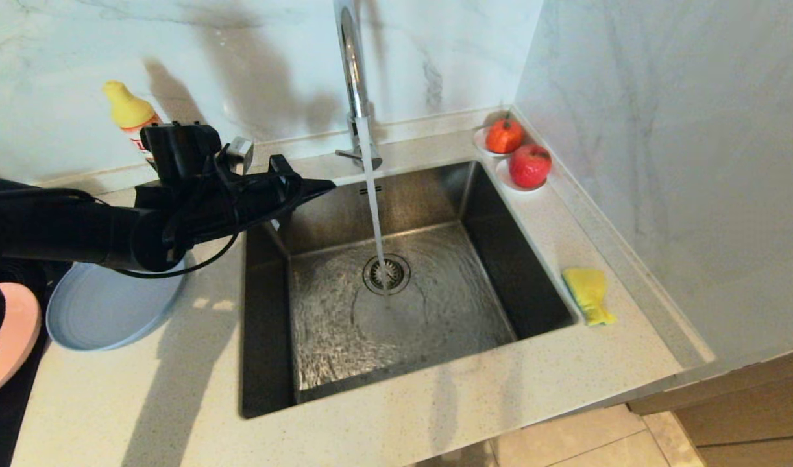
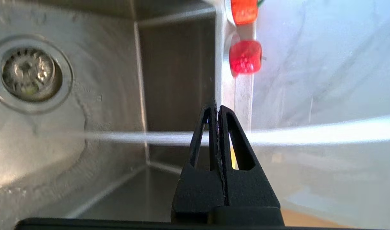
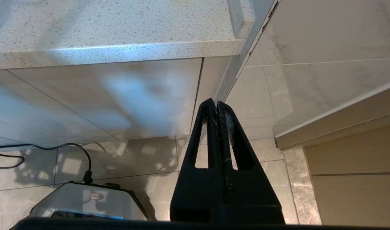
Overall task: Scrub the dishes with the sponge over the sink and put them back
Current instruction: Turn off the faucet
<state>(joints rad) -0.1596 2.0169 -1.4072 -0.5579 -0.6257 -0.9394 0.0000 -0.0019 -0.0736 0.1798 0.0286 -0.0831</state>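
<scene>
The steel sink (image 1: 500, 259) fills the middle of the counter, and water streams from the tap (image 1: 352, 71) onto its drain (image 1: 386, 274). On the counter right of the basin lies the yellow sponge (image 1: 588, 295). Two dishes sit at the left: a pale blue plate (image 1: 104, 311) and, at the edge, a pink plate (image 1: 0, 337). My left gripper (image 1: 328, 186) hovers over the sink's back left corner, shut and empty. In the left wrist view the left gripper (image 2: 216, 107) points across the basin (image 2: 176, 80) at the water stream. My right gripper (image 3: 216, 102) hangs shut just beyond the counter's front edge.
A yellow-capped bottle (image 1: 129, 110) stands behind my left arm by the back wall. Two red fruits (image 1: 504, 135) (image 1: 529, 165) rest on small white saucers at the sink's back right corner. A marble wall closes the right side. The robot base (image 3: 86, 204) is on the floor.
</scene>
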